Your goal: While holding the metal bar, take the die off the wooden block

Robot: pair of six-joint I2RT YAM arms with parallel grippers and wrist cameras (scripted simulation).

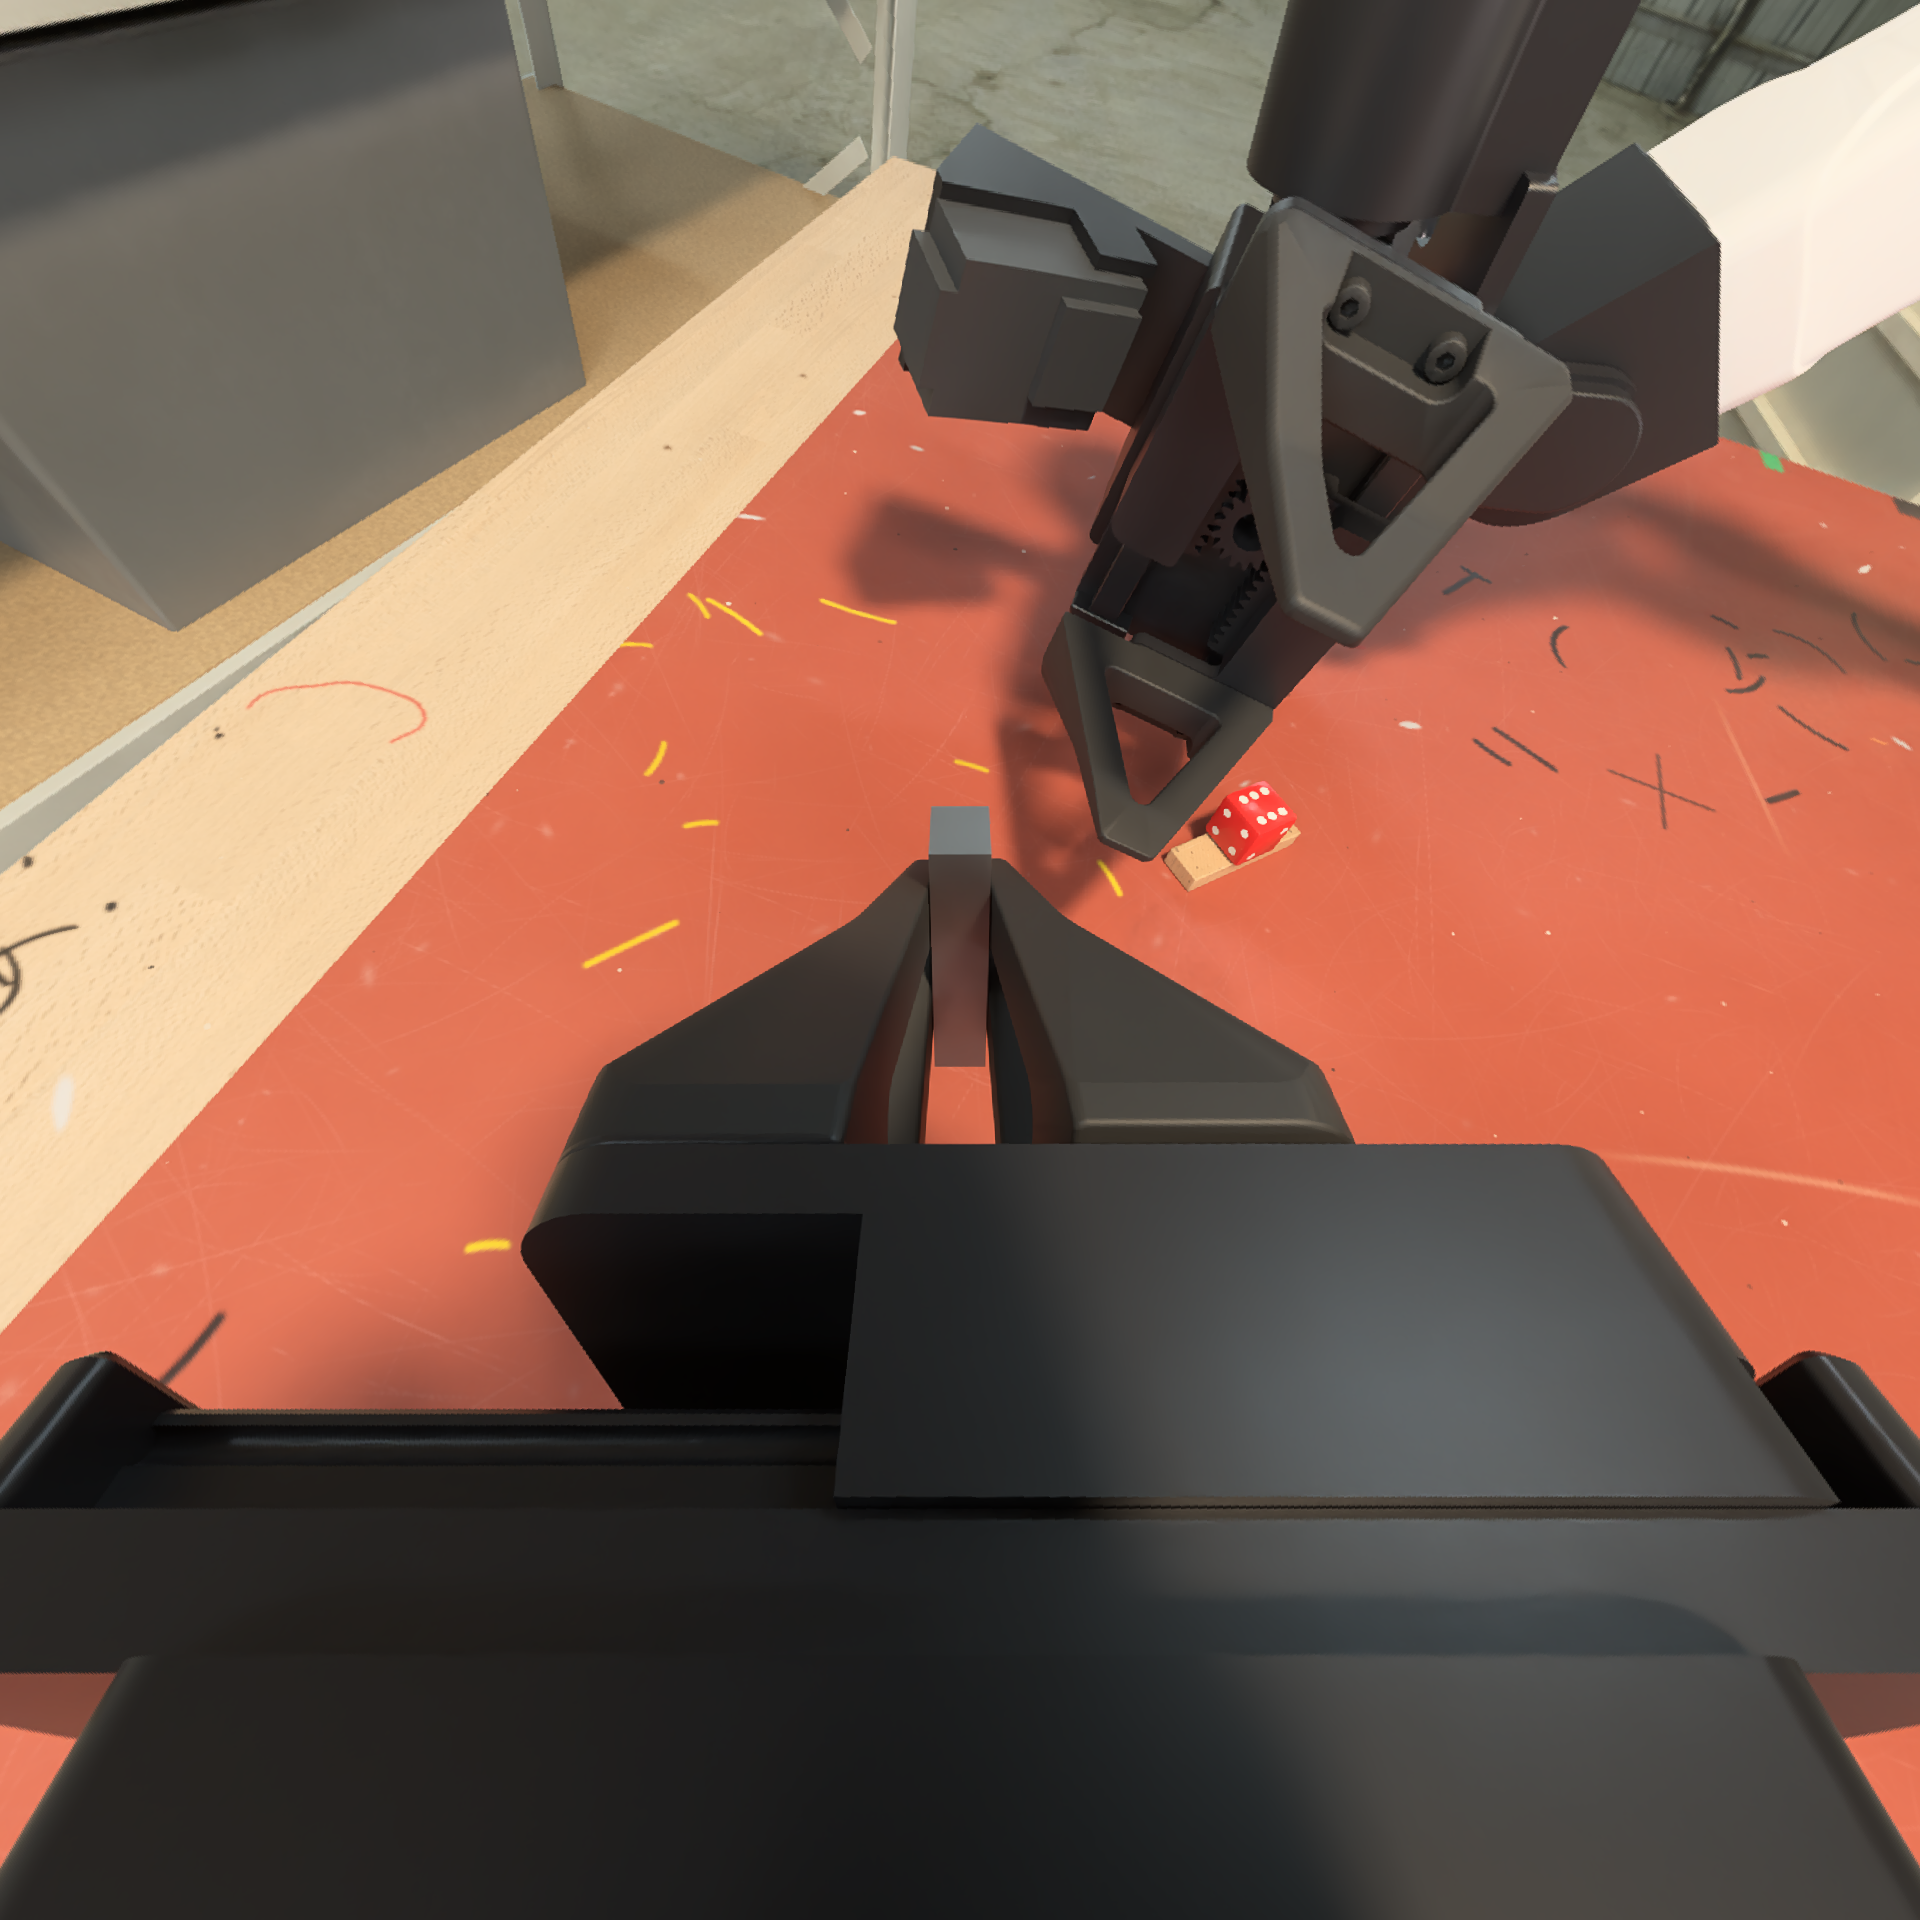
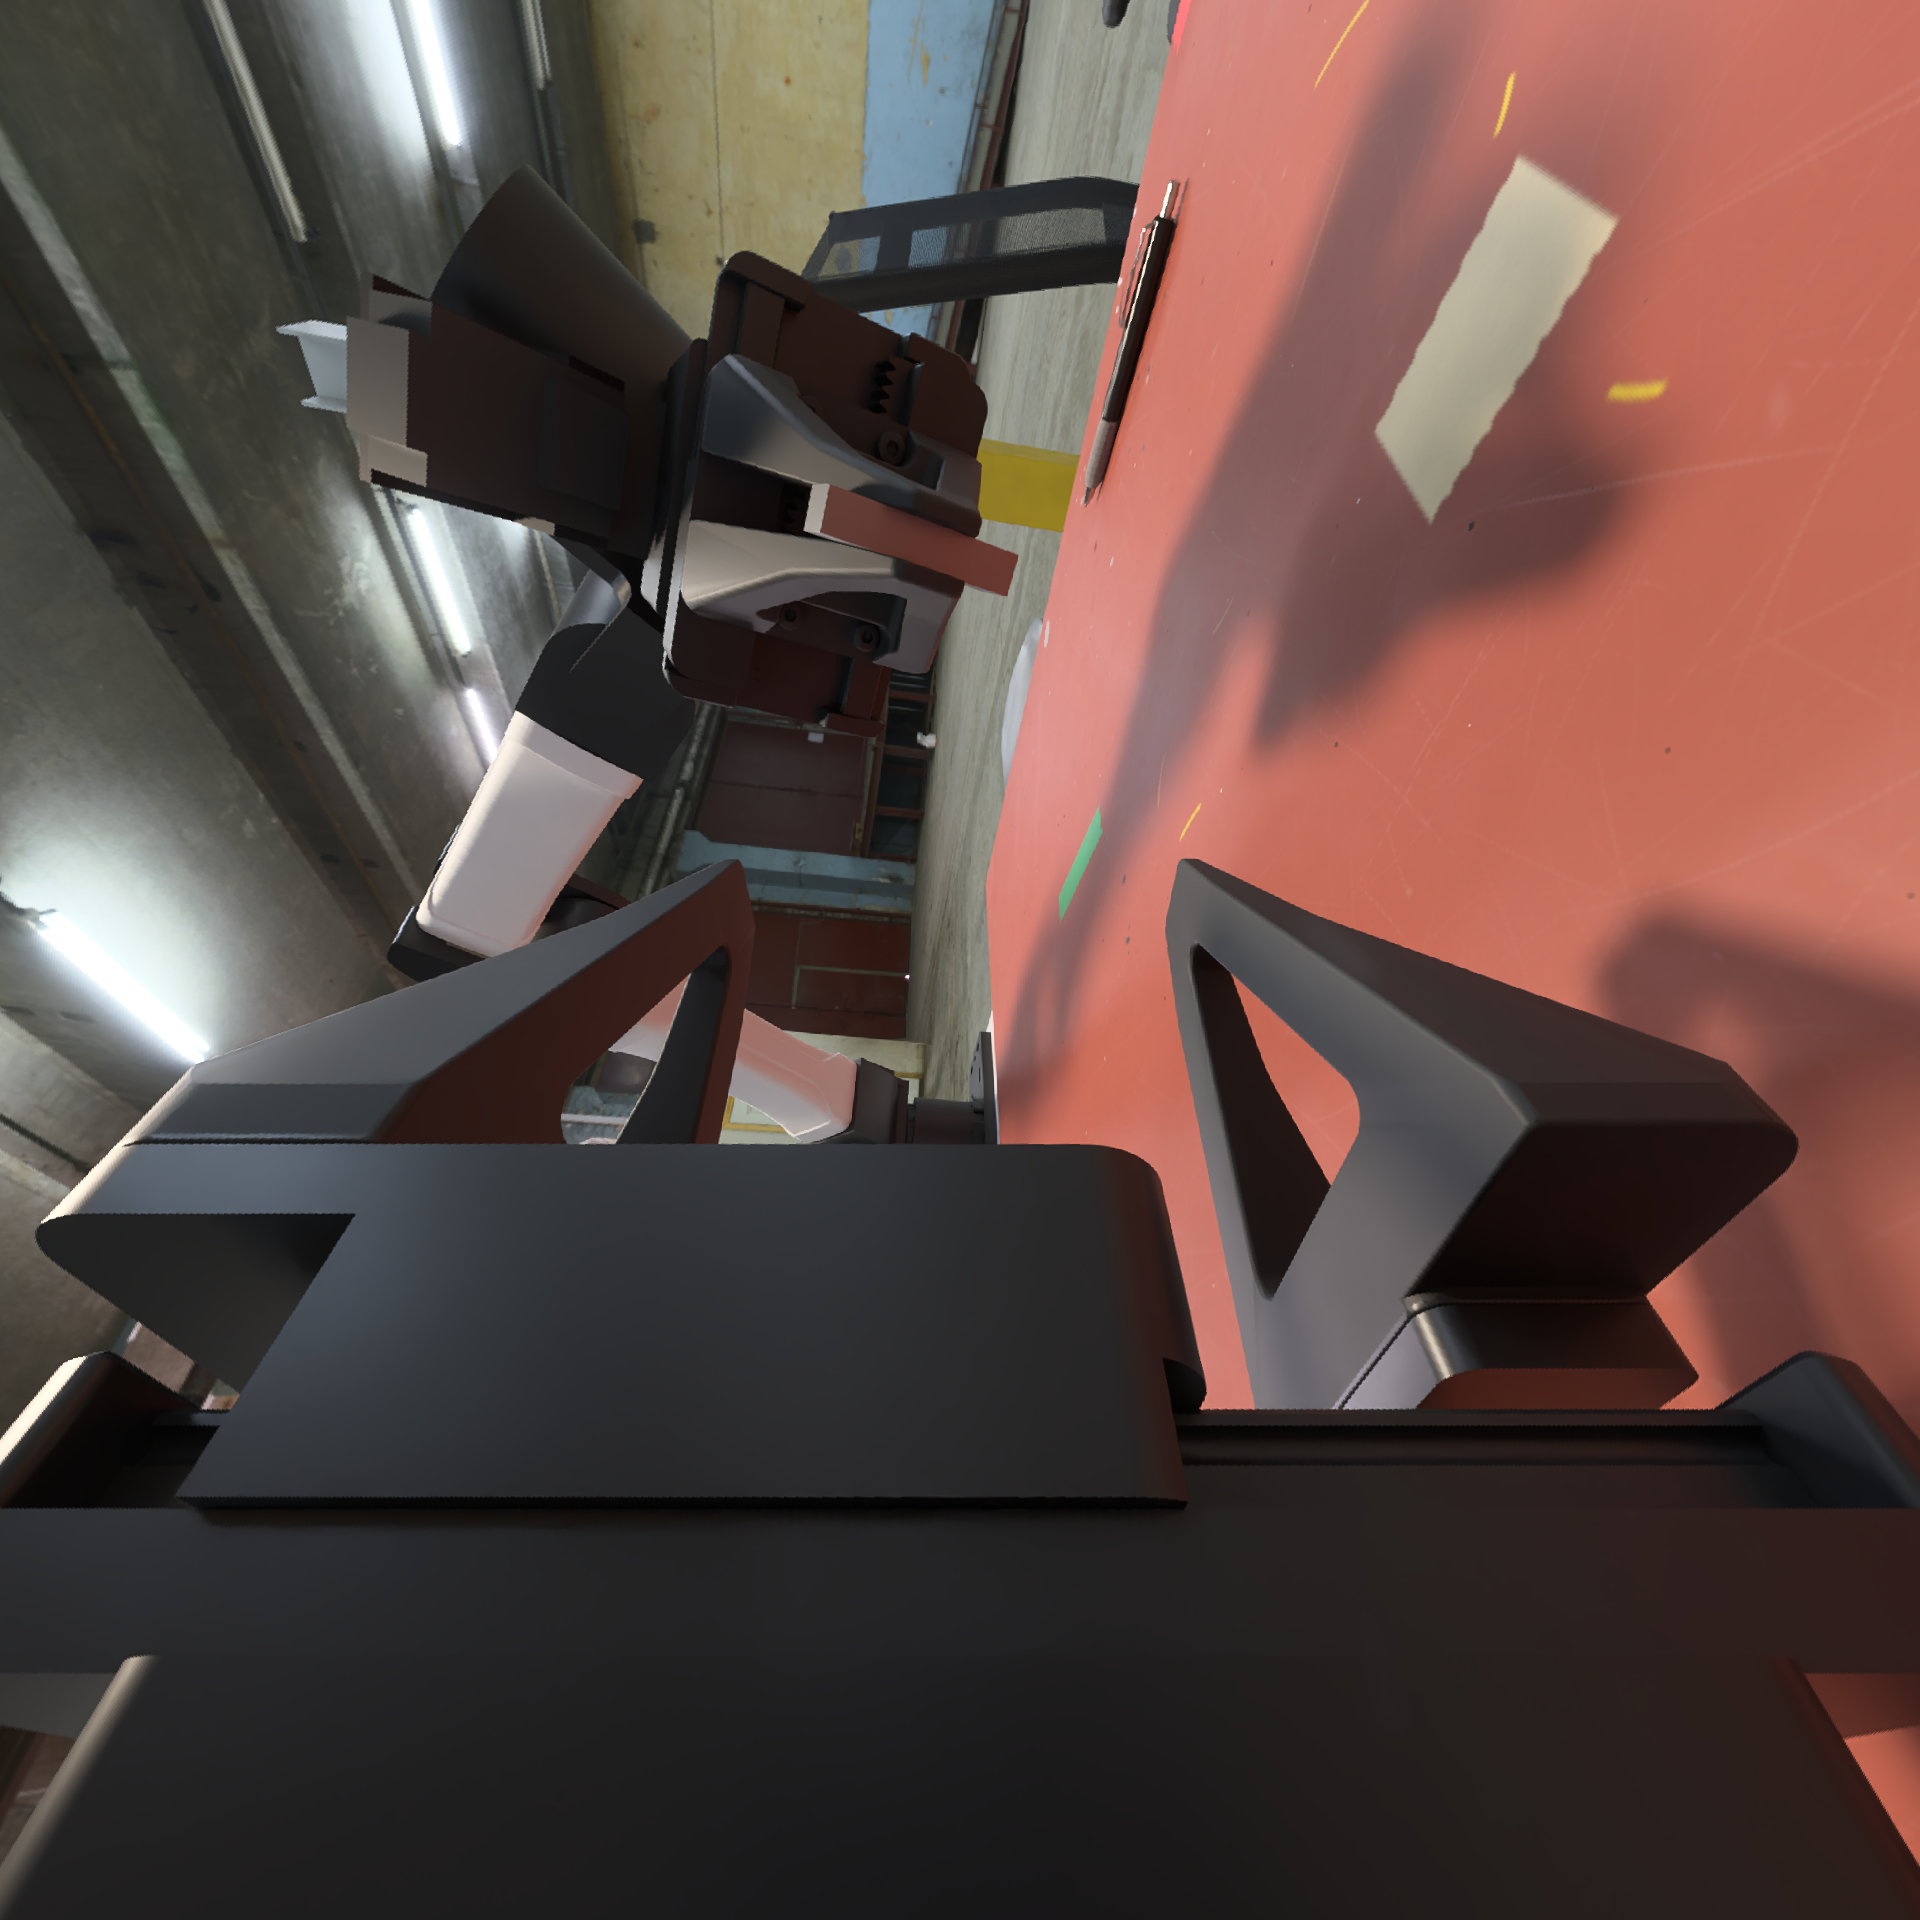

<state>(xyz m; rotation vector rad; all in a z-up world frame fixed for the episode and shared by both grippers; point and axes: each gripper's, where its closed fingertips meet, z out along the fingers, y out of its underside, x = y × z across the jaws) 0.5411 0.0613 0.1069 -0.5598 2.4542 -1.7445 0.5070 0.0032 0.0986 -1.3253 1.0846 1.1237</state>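
Note:
My left gripper (image 1: 958,878) is shut on a grey metal bar (image 1: 958,966) and holds it upright above the red mat (image 1: 1455,1039). A red die (image 1: 1252,821) with white dots sits on a small wooden block (image 1: 1193,864) lying on the mat. My right gripper (image 1: 1231,732) hangs over them, open, with its lower fingertip (image 1: 1132,836) just left of the block's end. In the right wrist view the right gripper (image 2: 956,894) is open and empty, and the die and block are out of sight. The left gripper (image 2: 925,535) shows there with the bar (image 2: 935,545).
A pen (image 2: 1132,343) and a pale paper patch (image 2: 1496,332) lie on the mat, with a green strip (image 2: 1081,862) near its edge. The bare wooden table edge (image 1: 520,623) runs along the left, with a grey box (image 1: 260,312) beyond it.

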